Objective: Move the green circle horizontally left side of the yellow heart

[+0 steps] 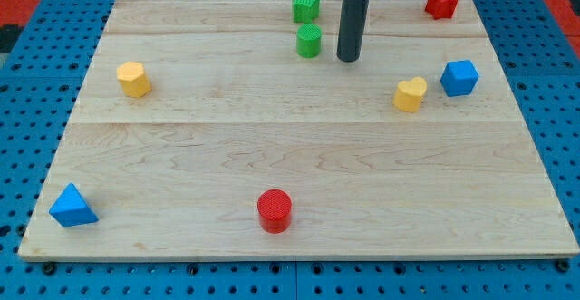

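Camera view (only one): my tip [349, 60] is sitting near the board's [299, 169] top edge, just to the view's right of the green circle [309, 41], small gap showing, not touching. No jaws on this rig, just a plain rod, so nothing is open, closed or holding.

Green circle is sitting top-centre, w/ the green star [305, 5] just above it. Yellow heart [410, 93] is lying to the right and lower, blue cube [459, 77] just beside it on its right. Target spot, as I'm judging it: level w/ the heart, on its left.

Circle is already left of the heart but higher in view, so I'm reckoning the push needs to go mostly downward. Tip is on the wrong side for that; better to be going round to the gap btwn star and circle, w/o nudging the star, then pushing straight through the circle's centre so it isn't slipping off sideways. Stop once it's level w/ the heart, short of touching it.

Red circle [275, 210], blue triangle [72, 206], yellow hexagon [133, 79], red star [441, 2] are lying well clear.
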`<action>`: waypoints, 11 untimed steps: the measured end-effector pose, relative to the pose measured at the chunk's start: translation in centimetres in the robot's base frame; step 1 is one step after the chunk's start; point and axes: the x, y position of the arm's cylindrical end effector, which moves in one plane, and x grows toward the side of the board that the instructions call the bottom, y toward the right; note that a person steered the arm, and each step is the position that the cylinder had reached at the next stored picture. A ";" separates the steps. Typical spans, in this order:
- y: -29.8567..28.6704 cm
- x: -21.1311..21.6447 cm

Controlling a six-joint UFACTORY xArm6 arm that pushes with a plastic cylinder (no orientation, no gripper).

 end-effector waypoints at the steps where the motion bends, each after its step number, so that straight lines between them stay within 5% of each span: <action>1: -0.3 -3.2; 4: -8.8 -3.3; 8: -5.5 4.4; 10: -3.5 0.9; 11: -3.3 3.7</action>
